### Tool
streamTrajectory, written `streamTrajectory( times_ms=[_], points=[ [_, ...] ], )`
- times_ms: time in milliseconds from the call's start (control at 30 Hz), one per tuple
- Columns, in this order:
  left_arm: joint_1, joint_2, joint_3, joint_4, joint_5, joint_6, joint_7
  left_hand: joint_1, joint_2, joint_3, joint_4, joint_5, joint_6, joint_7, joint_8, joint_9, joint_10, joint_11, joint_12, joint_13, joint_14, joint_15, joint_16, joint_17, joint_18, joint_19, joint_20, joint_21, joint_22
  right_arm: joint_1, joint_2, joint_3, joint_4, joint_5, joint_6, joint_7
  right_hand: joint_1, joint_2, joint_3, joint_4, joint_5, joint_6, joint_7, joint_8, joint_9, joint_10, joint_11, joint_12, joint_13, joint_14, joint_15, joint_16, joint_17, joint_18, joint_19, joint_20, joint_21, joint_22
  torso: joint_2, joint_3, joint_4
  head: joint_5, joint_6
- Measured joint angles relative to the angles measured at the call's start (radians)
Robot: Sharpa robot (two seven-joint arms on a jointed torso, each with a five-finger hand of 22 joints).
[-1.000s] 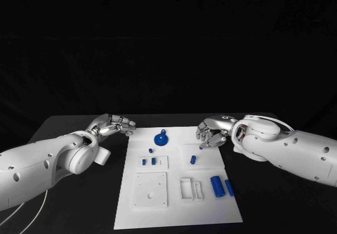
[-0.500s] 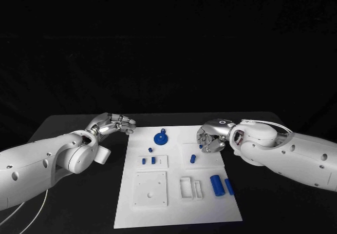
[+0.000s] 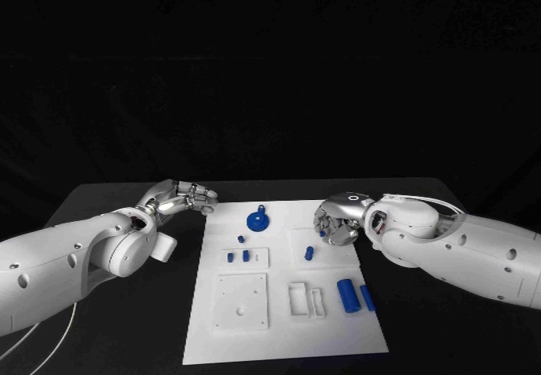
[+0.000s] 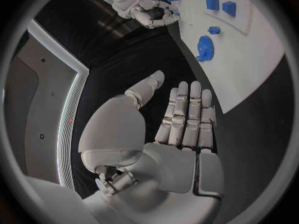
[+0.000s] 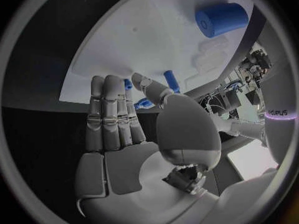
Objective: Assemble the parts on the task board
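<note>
The white task board [image 3: 282,312] lies in the middle of the table. A round blue gear-like part [image 3: 259,223] sits near its far edge, and a small blue peg [image 3: 241,239] lies just in front of it. Two short pegs [image 3: 238,256] stand in a raised block, and another peg [image 3: 309,253] stands to their right. A thick blue cylinder [image 3: 349,296] and a slimmer one [image 3: 367,298] lie at the near right. My right hand [image 3: 338,223] hovers over the board's far right part, fingers curled [image 5: 112,119], holding nothing. My left hand [image 3: 180,197] hangs beside the board's far left corner, fingers extended [image 4: 184,119], empty.
Raised white blocks with sockets sit on the board, a square one [image 3: 241,301] at near left and a slotted one [image 3: 304,301] beside it. Black table surrounds the board on both sides.
My right hand has turned at the wrist and drawn in over the board's far right part; its arm has shifted slightly left. The left hand has barely moved.
</note>
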Motion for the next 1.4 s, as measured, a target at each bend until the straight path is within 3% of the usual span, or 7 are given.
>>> streamTrajectory(
  times_ms=[300, 767, 1067, 1400],
  points=[
    [0.0, 0.0, 0.0, 0.0, 0.001, 0.001, 0.0, 0.0, 0.0, 0.0, 0.0, 0.0, 0.0, 0.0, 0.0, -0.001, 0.0, 0.0, 0.0, -0.002, 0.007, 0.0, 0.0, 0.005, 0.0, 0.0, 0.0, 0.0, 0.001, -0.002, 0.016, -0.004, -0.01, -0.023, -0.013, -0.016, -0.004, -0.004, 0.026, 0.009, -0.007, 0.007, 0.0, 0.0, 0.001, 0.007, 0.002, -0.008, 0.01, 0.0, 0.0, 0.001, 0.005, 0.0, 0.0, 0.0, 0.001, 0.004, 0.0, -0.0006, 0.0004, 0.0, -0.004],
    [0.0, -0.003, 0.0, 0.001, 0.002, 0.002, -0.003, 0.0, 0.0, 0.0, 0.0, 0.0, 0.0, 0.0, 0.0, -0.001, 0.0, 0.0, 0.0, -0.004, 0.01, -0.003, 0.0, 0.011, 0.0, 0.0, 0.0, -0.004, 0.003, -0.003, 0.021, -0.008, -0.005, -0.063, -0.017, -0.041, -0.008, -0.008, 0.149, 0.041, -0.066, 0.05, -0.023, 0.012, 0.014, 0.015, -0.002, -0.027, 0.04, 0.006, -0.003, 0.005, 0.024, 0.0, 0.0, 0.0, 0.016, 0.016, 0.0, -0.0019, 0.001, -0.004, -0.009],
    [0.0, -0.003, 0.0, 0.001, 0.002, 0.003, -0.004, 0.004, 0.004, 0.0, 0.0, 0.004, 0.0, 0.0, 0.0, -0.002, -0.004, 0.003, 0.0, -0.005, 0.018, -0.004, -0.004, 0.015, 0.0, 0.0, 0.0, -0.003, 0.004, -0.008, 0.021, -0.009, 0.002, -0.088, -0.026, -0.054, -0.002, -0.01, 0.182, 0.029, -0.053, 0.074, -0.037, 0.023, 0.039, 0.046, -0.015, -0.028, 0.072, 0.016, -0.013, 0.046, 0.059, -0.002, 0.022, -0.018, 0.052, 0.045, 0.0, -0.0016, 0.0008, -0.006, -0.011],
    [0.0, -0.002, 0.0, 0.0, 0.002, 0.004, -0.004, 0.004, 0.004, 0.0, 0.0, 0.004, 0.0, 0.0, 0.0, -0.002, -0.004, 0.003, 0.0, -0.006, 0.021, -0.007, -0.004, 0.017, 0.0, 0.0, 0.0, -0.003, 0.005, -0.011, 0.022, -0.011, 0.001, -0.103, -0.044, -0.06, -0.002, -0.01, 0.189, 0.023, -0.032, 0.081, -0.038, 0.029, 0.054, 0.058, -0.02, -0.023, 0.095, 0.01, -0.018, 0.058, 0.073, -0.003, 0.027, -0.02, 0.062, 0.058, 0.0, -0.0015, 0.0014, -0.009, -0.013]
  ],
)
